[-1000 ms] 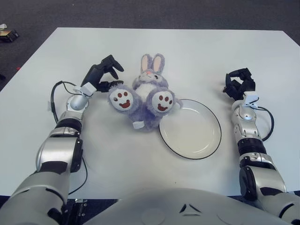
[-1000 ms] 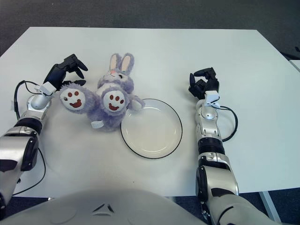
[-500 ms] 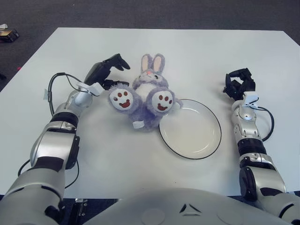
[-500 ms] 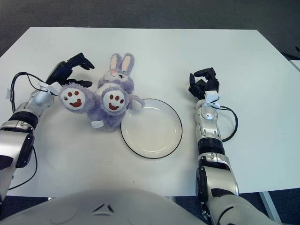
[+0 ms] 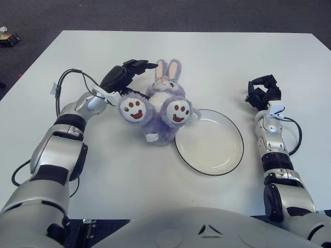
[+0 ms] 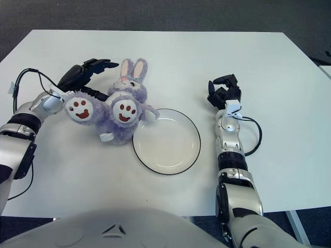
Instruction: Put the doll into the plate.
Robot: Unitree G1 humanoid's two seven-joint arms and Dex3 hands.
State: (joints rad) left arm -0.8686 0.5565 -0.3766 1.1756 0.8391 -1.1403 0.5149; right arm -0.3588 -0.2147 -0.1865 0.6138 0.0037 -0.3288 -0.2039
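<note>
Change: over the last second the left hand [image 5: 126, 74] has swung from the table at centre left in towards the doll [image 5: 159, 106], and its fingers have gone from curled to stretched out.
Left hand now: spread and holding nothing, fingertips level with the doll's left ear in the upper middle of the frame, thumb low beside the doll's left foot; whether it touches the fur cannot be told.
Meaning for the task: this looks like the reach before a grasp; the doll is not yet held or lifted.
Right hand [image 5: 264, 92]: parked at centre right, fingers curled on nothing, well apart from the doll.
Doll's place: middle of the frame on the white table [image 5: 217, 57], its lower right edge touching or just over the rim of the plate [image 5: 209, 147]; it has not shifted.
Doll's look: a purple plush rabbit, lying on its back, pink-lined ears up, pink nose, white chest, two pale soles with brown paw prints facing the camera, small white tag at its base.
Plate: white with a dark rim, empty, just to the doll's lower right.
</note>
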